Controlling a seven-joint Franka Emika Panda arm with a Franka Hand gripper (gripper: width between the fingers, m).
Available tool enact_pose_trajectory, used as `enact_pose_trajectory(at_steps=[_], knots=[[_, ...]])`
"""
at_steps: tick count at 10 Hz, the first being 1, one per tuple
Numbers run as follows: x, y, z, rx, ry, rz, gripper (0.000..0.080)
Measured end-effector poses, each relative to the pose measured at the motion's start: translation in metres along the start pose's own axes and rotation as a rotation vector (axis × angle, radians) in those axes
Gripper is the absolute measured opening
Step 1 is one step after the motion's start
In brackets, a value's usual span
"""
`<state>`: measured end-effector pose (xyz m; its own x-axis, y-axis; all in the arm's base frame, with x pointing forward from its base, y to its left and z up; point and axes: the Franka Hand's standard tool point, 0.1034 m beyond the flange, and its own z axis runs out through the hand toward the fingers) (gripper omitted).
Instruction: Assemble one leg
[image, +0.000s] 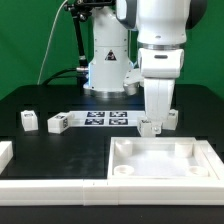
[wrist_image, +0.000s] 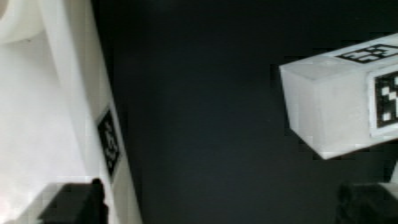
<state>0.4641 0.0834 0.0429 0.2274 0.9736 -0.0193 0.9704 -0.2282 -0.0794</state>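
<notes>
In the exterior view my gripper (image: 152, 120) hangs low in the right half of the frame. It is just behind the far rim of the large square white tray-shaped piece (image: 165, 147) that fills the lower right. The small white plastic square-sided leg (image: 149, 127), with its black-and-white tag, stands on the black table (image: 40, 100) right at my fingertips. I cannot tell whether I touch it. A second small white block (image: 172, 120) sits just beside it, toward the exterior view's right.

In the wrist view my jaws stand wide apart and hold nothing. Only bare table lies between my two dark fingertips (wrist_image: 71, 203). The leg (wrist_image: 342, 95) sits off my centreline, near one finger, and the tray-shaped piece's rim (wrist_image: 54, 110) runs close by the other.

Closing here would, I judge, grab air or clip the leg's corner and topple it. Going lower, one finger could land on top of the leg, or the other could scrape the rim. That offset is the cause.
</notes>
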Motion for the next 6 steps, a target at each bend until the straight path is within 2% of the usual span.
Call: enact_pose_trajectory(at_steps=[3,4,6], knots=[[0.001,-0.001,0.000,-0.003,0.004,0.239,0.0648],[0.005,-0.009,0.001,-0.021,0.022,0.413,0.0648],[0.010,-0.025,0.007,-0.001,0.027,0.696,0.0648]])
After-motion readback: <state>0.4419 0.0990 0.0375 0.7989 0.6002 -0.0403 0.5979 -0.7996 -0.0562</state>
